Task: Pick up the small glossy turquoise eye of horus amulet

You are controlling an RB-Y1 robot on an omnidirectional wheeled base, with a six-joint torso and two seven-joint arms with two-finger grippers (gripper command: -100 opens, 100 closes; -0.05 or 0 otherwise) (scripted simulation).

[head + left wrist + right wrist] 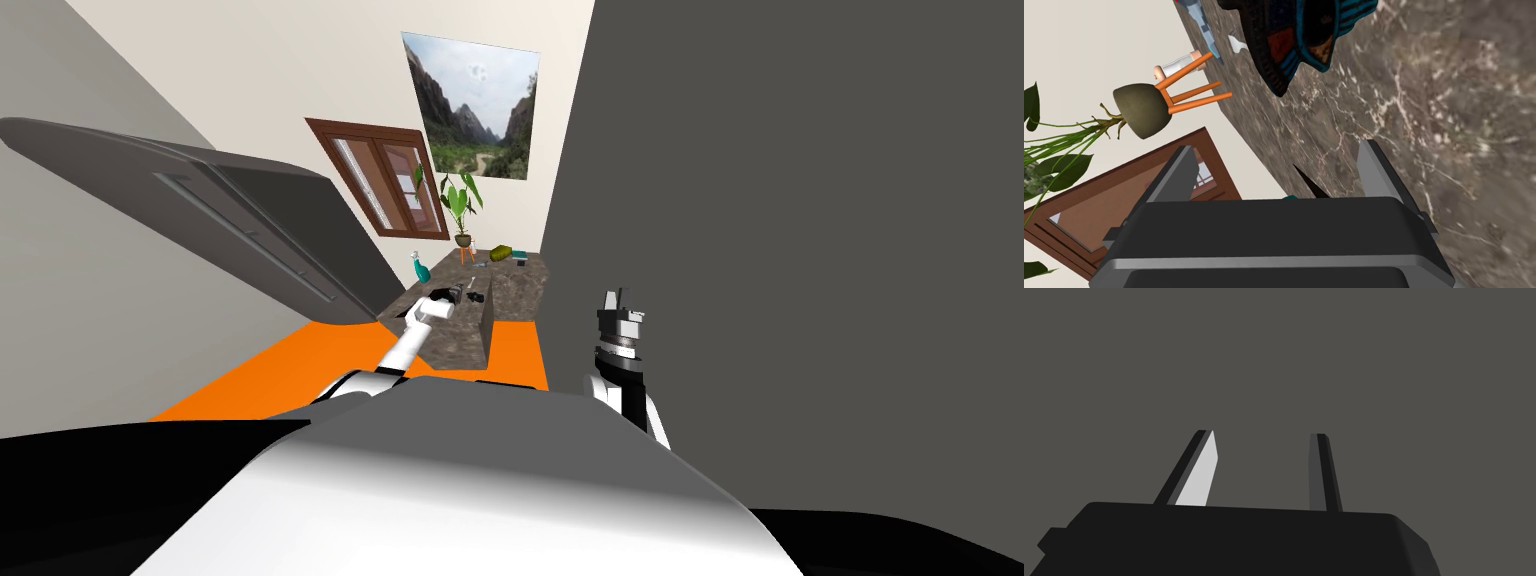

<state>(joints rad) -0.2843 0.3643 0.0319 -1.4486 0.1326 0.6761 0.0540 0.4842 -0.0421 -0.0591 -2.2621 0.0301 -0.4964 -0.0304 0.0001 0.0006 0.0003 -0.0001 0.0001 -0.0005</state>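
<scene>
1. A flat dark grey wall [800, 200] runs along the right side of the table.
2. The brown, white-veined marbled table [520, 290] stretches forward to a cream wall.
3. A green-leaved potted plant [462, 210], in a round olive pot on thin orange legs, stands at the far end of the table.
4. The left pincer [1276, 147] hangs over the near part of the table. Its two grey fingers are spread wide and grip nothing. A thin black point and a teal sliver show against its dark body; I cannot tell what they belong to.
5. The right pincer [1263, 433] is off the right side of the table and faces the wall. Its fingers are spread apart with nothing between them.
6. The glossy dark amulet [1294, 45], rimmed in turquoise with a red and a brown panel, lies on the table. It is ahead of the left pincer's fingertips and clear of them.
7. An olive green bottle [503, 253] lies on its side at the far end of the table.
</scene>
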